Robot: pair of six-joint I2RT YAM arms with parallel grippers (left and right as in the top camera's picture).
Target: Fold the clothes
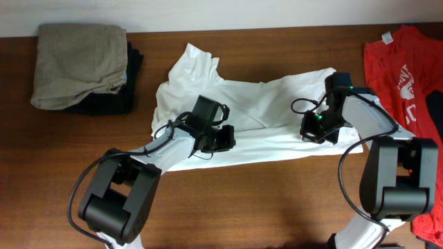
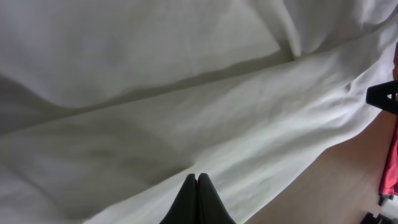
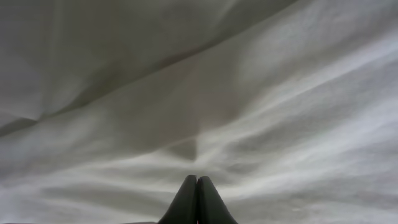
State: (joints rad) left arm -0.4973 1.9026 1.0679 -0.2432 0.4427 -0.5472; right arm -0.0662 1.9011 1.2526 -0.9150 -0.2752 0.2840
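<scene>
On the table (image 1: 242, 200), overhead view: white T-shirt (image 1: 256, 104) lies rumpled across the middle, long side running left to right, one flap sticking out toward the far edge at its left end. Near edge of the shirt runs roughly parallel to the near table edge, bare wood on both sides of it. Left gripper (image 1: 227, 138) sits on the near-left part of the shirt, right gripper (image 1: 311, 131) on the near-right part, well apart from each other, both down at cloth level. Finger state not readable from up here. Far left: folded khaki garment (image 1: 79, 66) on top of a black garment (image 1: 131, 83), clear of the shirt. Far right: red T-shirt (image 1: 401, 69) with white print, partly behind the right arm, not touching the white one. Left wrist view: left gripper (image 2: 198, 179) has both fingers clenched tip to tip, no gap, tips right at the white T-shirt (image 2: 186, 93). Cannot tell if a layer of cloth is pinched between them. One long crease crosses the fabric diagonally; shirt edge and a strip of bare table (image 2: 336, 180) show at lower right, with a sliver of the red T-shirt (image 2: 392, 168) at the right border. Right wrist view: right gripper (image 3: 197, 180) also clenched, tips together, and the white T-shirt (image 3: 249, 112) fills the whole frame in soft folds. Same here, cannot tell whether fabric is caught between the tips.
</scene>
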